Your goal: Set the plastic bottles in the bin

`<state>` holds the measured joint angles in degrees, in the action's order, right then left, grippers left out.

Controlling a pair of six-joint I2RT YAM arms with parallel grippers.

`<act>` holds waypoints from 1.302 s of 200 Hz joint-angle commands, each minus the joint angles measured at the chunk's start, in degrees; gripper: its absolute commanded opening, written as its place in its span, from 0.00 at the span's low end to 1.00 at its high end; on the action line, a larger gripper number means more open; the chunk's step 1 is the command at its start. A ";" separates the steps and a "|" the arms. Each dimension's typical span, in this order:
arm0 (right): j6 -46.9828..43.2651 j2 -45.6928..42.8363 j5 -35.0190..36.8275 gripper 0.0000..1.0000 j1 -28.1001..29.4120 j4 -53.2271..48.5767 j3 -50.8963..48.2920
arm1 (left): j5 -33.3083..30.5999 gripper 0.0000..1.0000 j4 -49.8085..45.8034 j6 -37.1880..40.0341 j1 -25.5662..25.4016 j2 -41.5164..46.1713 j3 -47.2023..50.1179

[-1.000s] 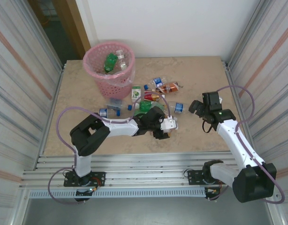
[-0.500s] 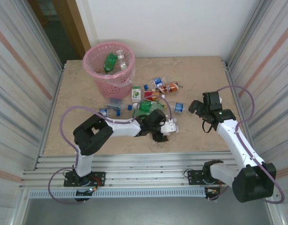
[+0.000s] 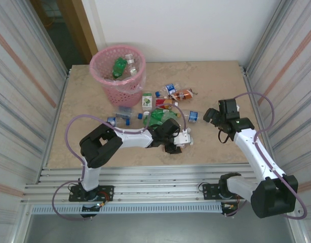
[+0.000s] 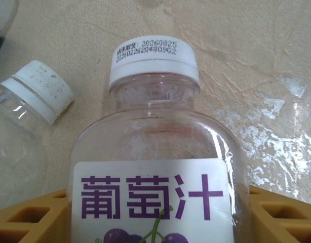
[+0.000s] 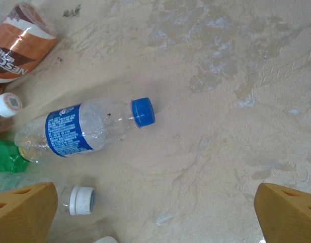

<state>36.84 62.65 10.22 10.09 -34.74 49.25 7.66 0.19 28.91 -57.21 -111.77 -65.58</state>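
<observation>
Overhead first. At the far left of the tabletop (image 3: 221, 81), the pink lattice bin (image 3: 126, 90), upright, with a green bottle (image 3: 118, 66) and a clear one already inside. Just in front and to the right of it, a loose scatter of plastic bottles (image 3: 163, 104) lying flat. Left arm (image 3: 130, 137) stretched low along the near side of that scatter, left jaws down at its nearest bottles. Right arm (image 3: 251, 147) bent in from the right, right jaws near the scatter's right-hand end.

Next, the left wrist. Between the two yellow fingers (image 4: 29, 217), a clear grape-juice bottle (image 4: 155, 152) with a white cap (image 4: 153, 58) and a white label in purple characters, lying on the tabletop, cap pointing away. Left jaws closed on it, one finger against each side. Just to its left, a second clear bottle (image 4: 18, 142) with a scuffed white cap.

Lastly, the right wrist. Right jaws wide open, yellow fingers (image 5: 24, 210) at the two lower corners, bare tabletop between. Farther off, a crumpled clear bottle (image 5: 79, 131) with blue label and blue cap, lying on its side. At upper left, a brown-labelled bottle (image 5: 18, 45); at the left edge, part of a green one; near the left finger, a small white cap (image 5: 80, 200).
</observation>
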 commanded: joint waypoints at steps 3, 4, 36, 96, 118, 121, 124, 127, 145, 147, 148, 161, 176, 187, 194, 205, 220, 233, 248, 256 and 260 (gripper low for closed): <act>-1.16 -0.32 -0.51 0.98 -0.35 -0.15 -0.28 | 0.18 0.47 -2.29 -0.81 -1.01 0.89 -0.61; -1.16 -0.33 -0.48 0.98 -0.34 -0.15 -0.29 | 0.12 0.47 -2.29 -0.84 -1.04 0.96 -0.60; -1.16 -0.78 0.01 0.98 -0.33 -0.39 -0.33 | -1.19 0.46 -0.78 -0.92 -1.65 6.21 0.74; -1.07 -4.36 3.90 0.98 -0.68 -1.29 -0.48 | -8.67 0.44 1.31 -2.10 -1.67 19.18 1.88; -1.48 -5.66 4.27 0.98 -1.12 -1.25 -0.47 | -13.32 0.44 1.59 -2.07 -1.68 22.45 0.91; -1.50 -5.70 4.33 0.98 -1.17 -1.28 -0.47 | -14.05 0.44 1.82 -2.02 -1.68 22.81 0.79; -1.57 -5.70 4.37 0.98 -1.20 -1.27 -0.48 | -14.88 0.44 2.03 -1.92 -1.68 23.07 0.64; -1.60 -6.86 4.35 0.98 -1.21 -1.29 -0.50 | -15.77 0.43 2.15 -1.85 -1.70 23.42 0.37; -1.60 -7.15 3.96 0.98 -1.39 -1.45 -0.65 | -20.85 0.43 2.40 -0.77 -1.59 24.61 -1.85; -1.53 -7.16 3.94 0.98 -1.39 -1.53 -0.72 | -21.51 0.43 2.48 -0.71 -1.63 24.72 -2.12; -1.52 -7.18 3.89 0.98 -1.34 -1.50 -0.73 | -21.75 0.43 2.51 -0.66 -1.57 24.78 -2.24; -1.34 -6.85 3.11 0.98 -1.39 -1.34 -1.08 | -24.36 0.43 2.63 -0.34 -0.88 25.31 -4.12; -1.29 -6.57 2.12 0.98 -1.38 -0.84 -1.44 | -26.39 0.43 3.07 -0.69 0.60 25.95 -6.04; -1.26 -6.40 1.76 0.98 -1.39 -0.68 -1.66 | -27.71 0.44 3.37 -0.78 2.07 26.40 -7.31; -1.24 -6.32 1.73 0.98 -1.39 -0.68 -1.70 | -28.56 0.44 3.49 -0.94 3.23 26.69 -8.23; -1.32 -6.31 1.82 0.98 -1.39 -0.75 -1.80 | -30.12 0.44 2.77 -1.82 5.42 26.84 -10.26; -1.33 -6.32 1.76 0.98 -1.39 -0.72 -1.81 | -30.43 0.45 1.25 -3.93 9.26 26.87 -13.25; -1.42 -6.31 1.82 0.98 -1.34 -0.59 -1.79 | -29.89 0.45 1.52 -6.54 13.25 26.72 -15.12; -1.33 -6.32 1.60 0.98 -1.37 -0.37 -1.82 | -28.38 0.45 1.41 -10.73 18.40 25.89 -17.46; -1.33 -6.32 1.47 0.98 -1.39 -0.33 -1.71 | -27.77 0.45 1.26 -12.85 21.20 24.94 -19.05; -1.32 -6.32 1.36 0.98 -1.39 -0.33 -1.66 | -27.60 0.45 0.97 -13.80 22.46 24.35 -19.95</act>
<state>36.82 56.23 11.94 8.97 -35.11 47.97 -19.49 0.80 22.63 -40.97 -87.83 -80.66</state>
